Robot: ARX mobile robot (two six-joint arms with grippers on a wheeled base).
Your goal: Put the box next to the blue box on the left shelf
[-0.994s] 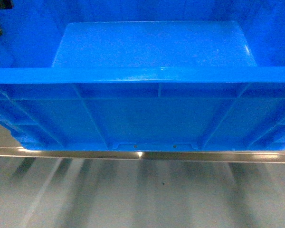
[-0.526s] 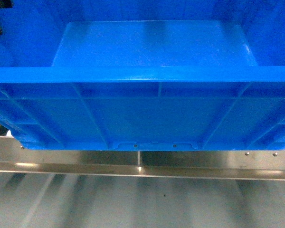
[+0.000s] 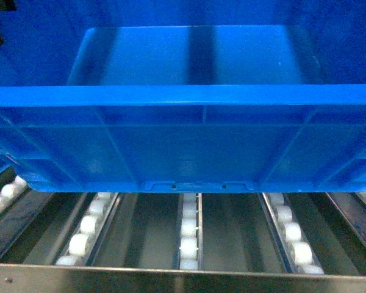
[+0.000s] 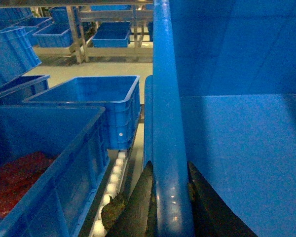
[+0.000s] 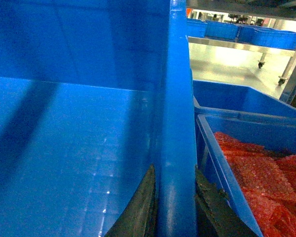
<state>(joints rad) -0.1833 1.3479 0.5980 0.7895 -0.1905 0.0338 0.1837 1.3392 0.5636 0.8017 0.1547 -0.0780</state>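
I hold a large empty blue box point(image 3: 183, 146) by its two side rims, and it fills the head view above the shelf's roller tracks point(image 3: 189, 232). My left gripper point(image 4: 169, 170) is shut on the left rim. My right gripper point(image 5: 174, 172) is shut on the right rim. In the left wrist view a blue box point(image 4: 64, 148) with red contents stands just left of the held box, across a narrow gap with white rollers point(image 4: 113, 177). Both arms are hidden in the head view.
An empty blue box point(image 4: 101, 98) stands farther back on the left. Another blue box point(image 5: 222, 163) holding red material sits close against the right side, with one more point(image 5: 237, 98) behind it. A steel front rail point(image 3: 183, 279) runs along the shelf edge. More shelving with blue boxes stands across the aisle.
The steel rail has dropped toward the bottom of the head view and the roller tracks have come into sight beneath the box. The box keeps its place in the view.
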